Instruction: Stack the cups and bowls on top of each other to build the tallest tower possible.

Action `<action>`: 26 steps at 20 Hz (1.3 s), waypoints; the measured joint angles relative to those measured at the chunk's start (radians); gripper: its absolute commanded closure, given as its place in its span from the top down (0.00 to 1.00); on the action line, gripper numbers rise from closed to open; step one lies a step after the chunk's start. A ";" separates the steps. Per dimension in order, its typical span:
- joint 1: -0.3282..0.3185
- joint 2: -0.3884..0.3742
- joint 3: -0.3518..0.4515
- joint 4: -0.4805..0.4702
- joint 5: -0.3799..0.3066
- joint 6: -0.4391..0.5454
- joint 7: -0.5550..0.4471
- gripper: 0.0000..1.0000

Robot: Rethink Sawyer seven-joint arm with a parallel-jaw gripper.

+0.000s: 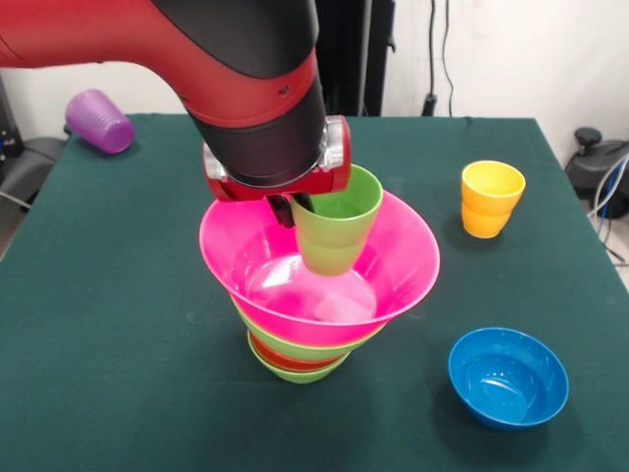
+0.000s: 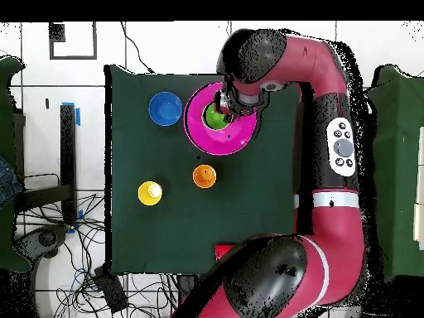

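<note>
The light green cup point(image 1: 336, 224) hangs upright inside the wide pink bowl point(image 1: 403, 270), which tops the tower point(image 1: 300, 359) of nested bowls at the middle of the frame. The claw point(image 1: 288, 209) pinches the cup's rim on its left side, one finger inside and the rest hidden under the arm's red and black head. Whether the cup's base touches the pink bowl's floor I cannot tell. At the lower right of the green bench point(image 1: 108, 315) sits the blue bowl point(image 1: 508, 378). A yellow cup stands at the right, and the purple cup point(image 1: 98, 121) lies on its side at the upper left.
</note>
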 measured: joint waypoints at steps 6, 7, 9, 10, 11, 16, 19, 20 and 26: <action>-0.012 -0.002 0.000 0.000 -0.006 0.000 -0.031 0.00; -0.012 -0.002 0.000 0.000 -0.006 0.000 -0.035 0.00; -0.013 -0.002 0.000 0.000 -0.008 0.000 -0.050 0.00; -0.013 -0.002 0.000 0.000 -0.009 0.000 -0.054 0.00; -0.013 -0.002 0.000 0.000 -0.010 0.000 -0.063 0.00; -0.013 0.000 0.000 0.000 -0.015 0.000 -0.072 0.00; -0.013 0.008 0.000 0.000 -0.018 0.000 -0.072 0.00; -0.013 0.009 0.000 0.000 -0.019 0.000 -0.072 0.00; -0.013 0.010 0.000 0.000 -0.022 0.000 -0.072 0.00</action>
